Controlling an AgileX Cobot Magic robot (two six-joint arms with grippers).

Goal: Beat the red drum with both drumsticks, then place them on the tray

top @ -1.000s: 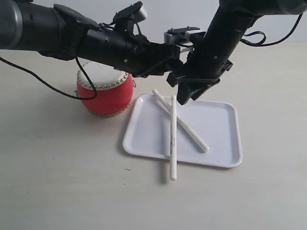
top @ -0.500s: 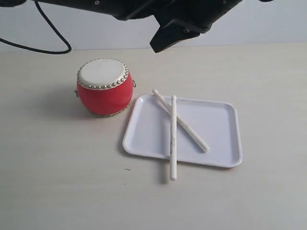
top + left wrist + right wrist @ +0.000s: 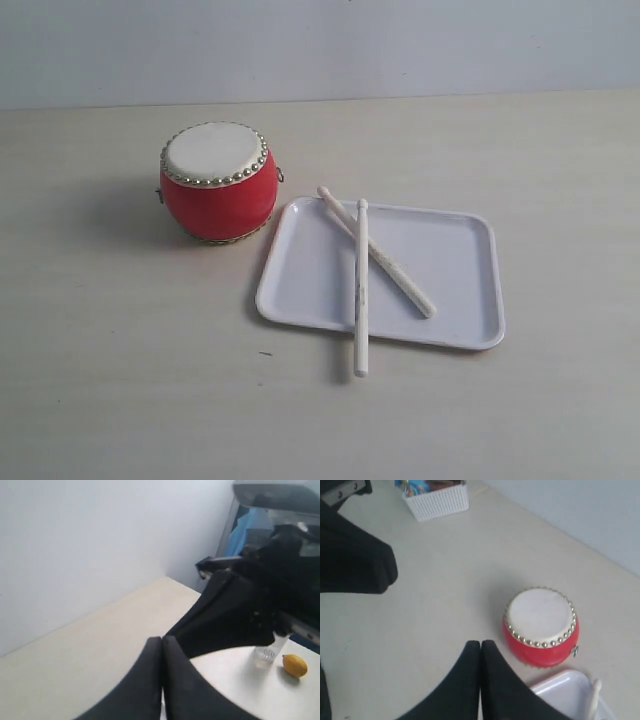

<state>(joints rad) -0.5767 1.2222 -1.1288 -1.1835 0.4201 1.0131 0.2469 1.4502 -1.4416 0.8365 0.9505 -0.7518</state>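
both arms (image 3: pixel 235 615) lifted out of exterior view, both jaws pressed together, drumsticks (image 3: pixel 361 290) crossed on tray (image 3: pixel 460 270)

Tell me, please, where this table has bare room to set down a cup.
Bare table lies near the camera, left of the tray and in front of the red drum; also right of the tray. Crowded: the tray's left half, where the drumsticks cross.

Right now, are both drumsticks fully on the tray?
Not fully. One drumstick overhangs the near rim of the tray; the other drumstick crosses it, its tip poking just past the far rim.
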